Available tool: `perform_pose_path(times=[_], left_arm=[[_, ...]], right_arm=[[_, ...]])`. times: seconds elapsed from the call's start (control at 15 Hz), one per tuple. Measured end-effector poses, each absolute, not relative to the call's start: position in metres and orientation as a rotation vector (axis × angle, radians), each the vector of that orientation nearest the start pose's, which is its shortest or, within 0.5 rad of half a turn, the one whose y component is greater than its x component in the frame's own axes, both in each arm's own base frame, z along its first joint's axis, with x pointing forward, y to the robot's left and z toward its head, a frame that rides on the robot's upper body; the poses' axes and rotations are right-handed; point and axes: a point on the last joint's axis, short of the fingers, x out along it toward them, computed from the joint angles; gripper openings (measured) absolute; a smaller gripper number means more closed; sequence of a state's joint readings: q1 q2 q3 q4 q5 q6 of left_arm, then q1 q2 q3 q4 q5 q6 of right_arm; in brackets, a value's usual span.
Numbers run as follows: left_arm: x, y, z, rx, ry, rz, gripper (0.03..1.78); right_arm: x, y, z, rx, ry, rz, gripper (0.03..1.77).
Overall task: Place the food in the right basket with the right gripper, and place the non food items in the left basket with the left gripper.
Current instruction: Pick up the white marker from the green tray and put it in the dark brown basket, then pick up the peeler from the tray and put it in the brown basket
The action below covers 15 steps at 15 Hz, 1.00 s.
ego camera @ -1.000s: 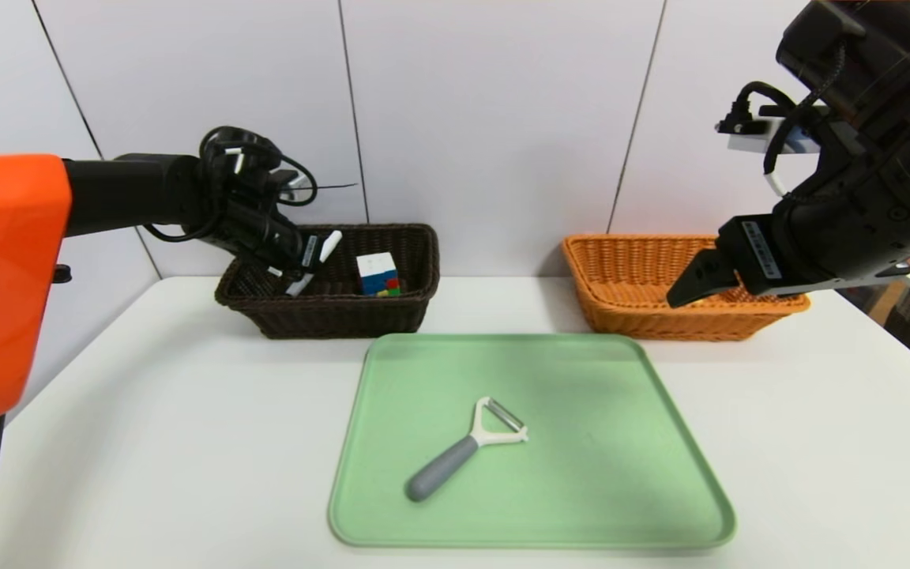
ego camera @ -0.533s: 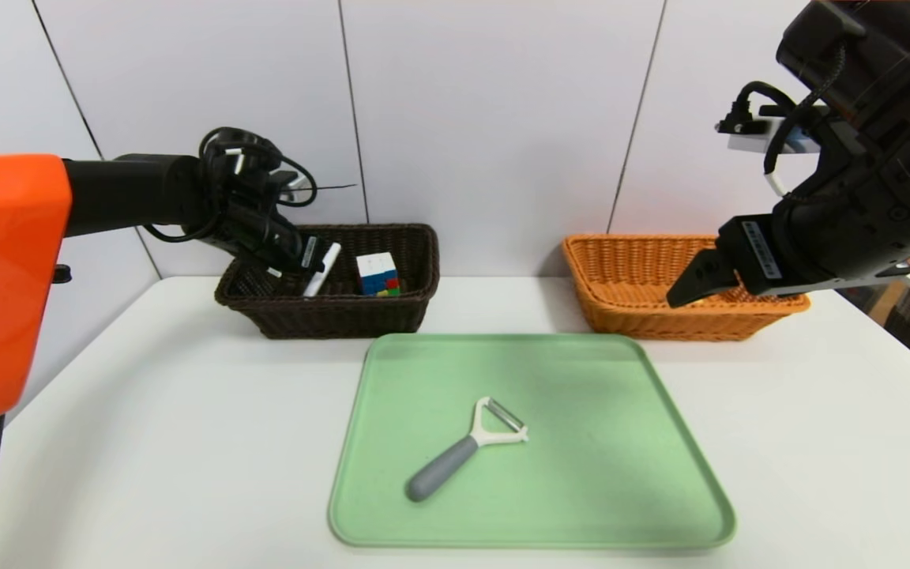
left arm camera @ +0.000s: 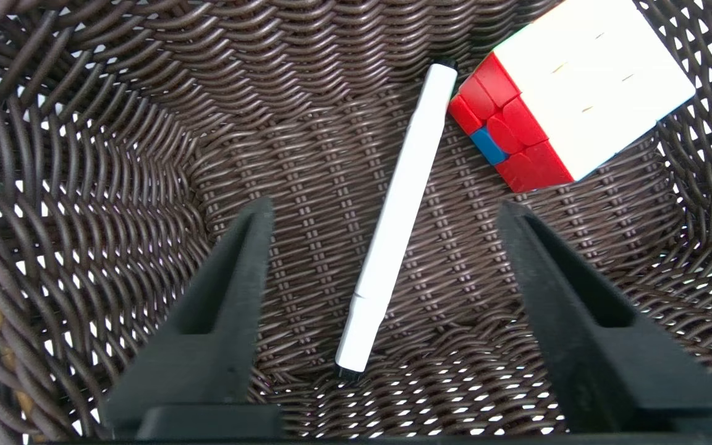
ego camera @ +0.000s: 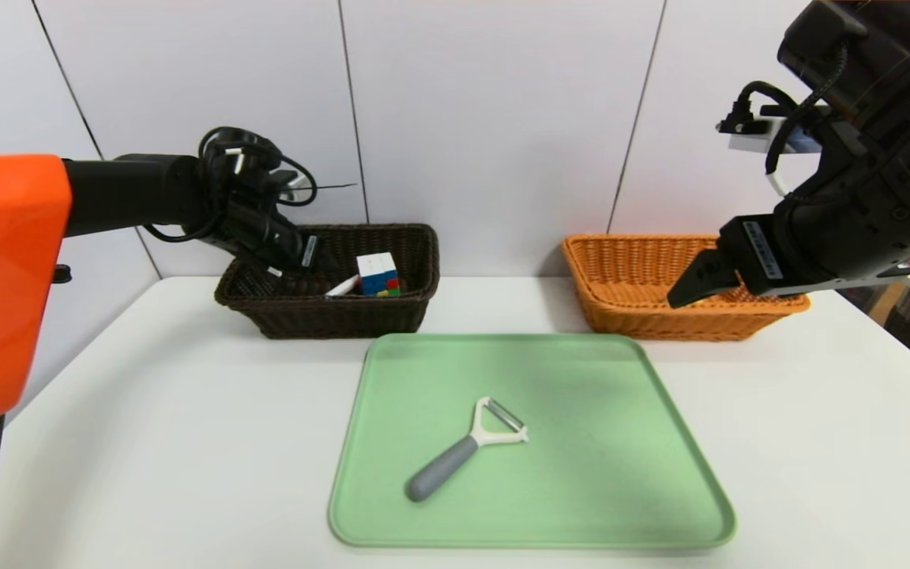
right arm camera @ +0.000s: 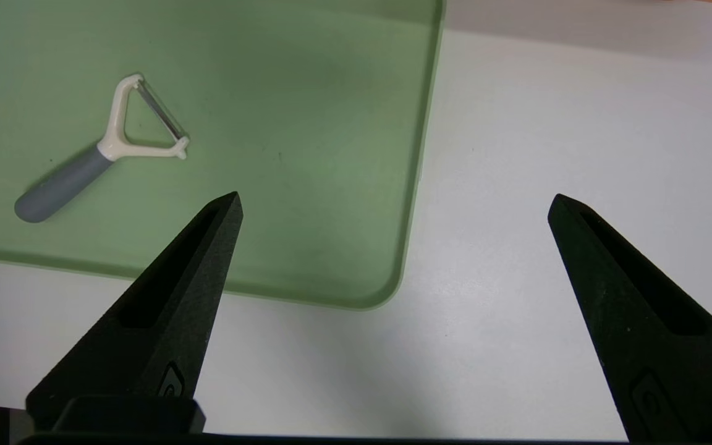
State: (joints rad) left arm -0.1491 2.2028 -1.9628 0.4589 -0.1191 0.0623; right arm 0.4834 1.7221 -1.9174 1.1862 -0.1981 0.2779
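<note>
My left gripper (ego camera: 289, 265) hangs open over the left basket (ego camera: 329, 320), a dark brown wicker one. In the left wrist view its fingers (left arm camera: 232, 290) stand wide apart, nothing between them. Below them the white marker pen (left arm camera: 396, 210) lies loose on the basket floor (left arm camera: 115, 185), its tip beside the multicoloured puzzle cube (left arm camera: 578, 86). Pen (ego camera: 342, 288) and cube (ego camera: 377, 273) also show from the head. The grey-handled peeler (ego camera: 459, 450) lies on the green tray (ego camera: 660, 490). My right gripper (ego camera: 692, 288) is open and empty in front of the orange-tan right basket (ego camera: 629, 316). The food is out of view.
The tray (right arm camera: 331, 259) sits mid-table in front of the baskets, with bare white table (ego camera: 147, 442) on both sides and in front. A white panelled wall stands right behind the baskets. The peeler (right arm camera: 84, 173) lies far from my right gripper (right arm camera: 394, 196).
My left gripper has opened and let go of the marker pen, which dropped from above the rim to the floor of the left basket. The right arm has not moved.
</note>
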Motion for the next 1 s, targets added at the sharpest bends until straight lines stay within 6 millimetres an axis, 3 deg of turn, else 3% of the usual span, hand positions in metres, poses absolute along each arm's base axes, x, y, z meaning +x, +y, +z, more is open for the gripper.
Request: perform_pose_path(times=[0.13,0.4,0.67,1.0], left_arm=[[0.431,-0.073,0.220,0.072,0.665,-0.293,1.40],[0.399,-0.113,0.262,0.104,0.560,-0.399,1.52],[0.365,-0.142,0.288,0.127,0.506,-0.507,1.59],[0.322,-0.174,0.283,0.187,0.588,-0.633,1.65]], right_arm=[[0.230,0.116,0.319,-0.075,0.959,0.128,1.71],[0.230,0.116,0.319,-0.062,0.961,0.122,1.71],[0.229,0.114,0.320,-0.059,0.958,0.120,1.71],[0.228,0.113,0.321,-0.058,0.956,0.117,1.71]])
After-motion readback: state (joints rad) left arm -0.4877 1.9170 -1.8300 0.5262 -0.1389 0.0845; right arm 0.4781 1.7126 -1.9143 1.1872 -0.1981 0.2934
